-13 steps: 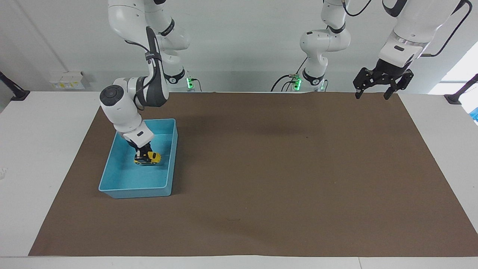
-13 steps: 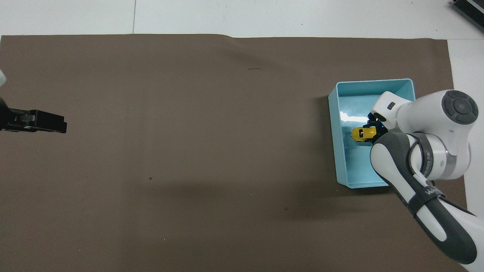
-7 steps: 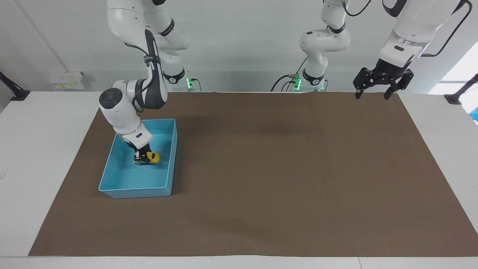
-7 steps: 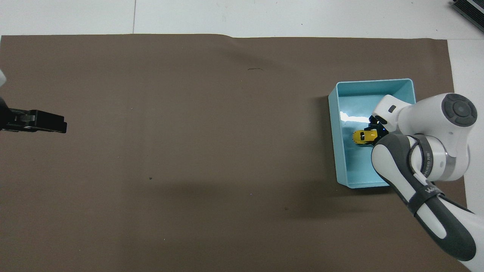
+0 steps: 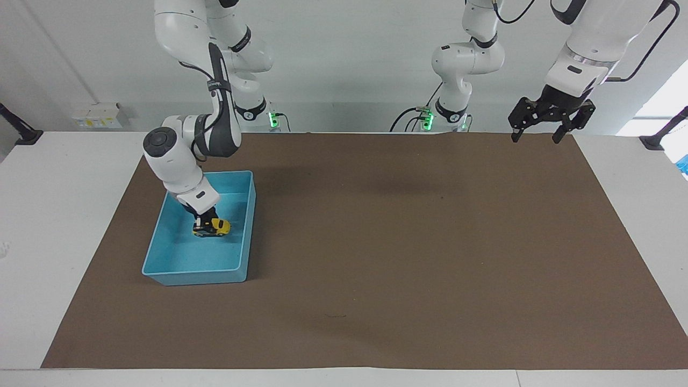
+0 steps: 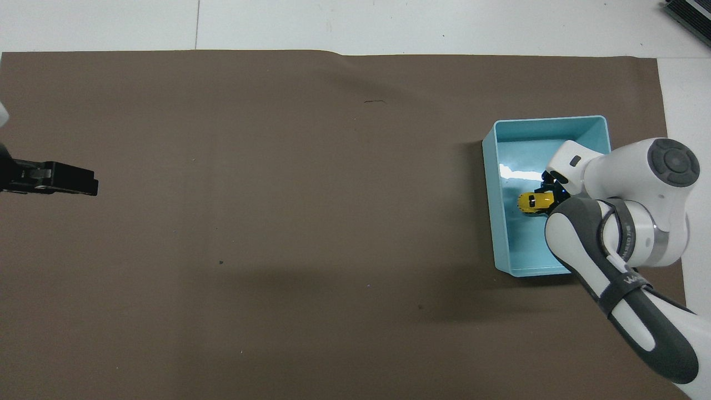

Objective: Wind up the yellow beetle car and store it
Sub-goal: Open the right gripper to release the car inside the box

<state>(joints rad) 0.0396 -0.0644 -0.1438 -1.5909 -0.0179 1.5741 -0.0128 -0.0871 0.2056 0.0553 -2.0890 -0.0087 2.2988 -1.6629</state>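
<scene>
The right hand (image 5: pixel 207 223) reaches down into the blue bin (image 5: pixel 236 271), which sits on the brown mat (image 5: pixel 408 242) at the right arm's end of the worktop (image 5: pixel 54 226). Its fingers are closed tight on the yellow beetle car (image 5: pixel 213 228), low inside the bin near the middle. The left hand (image 5: pixel 538 133) waits raised over the mat's left side, about midway along it, fingers spread wide and holding nothing.

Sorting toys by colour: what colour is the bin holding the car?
Light blue bin, clearest in the overhead view.
</scene>
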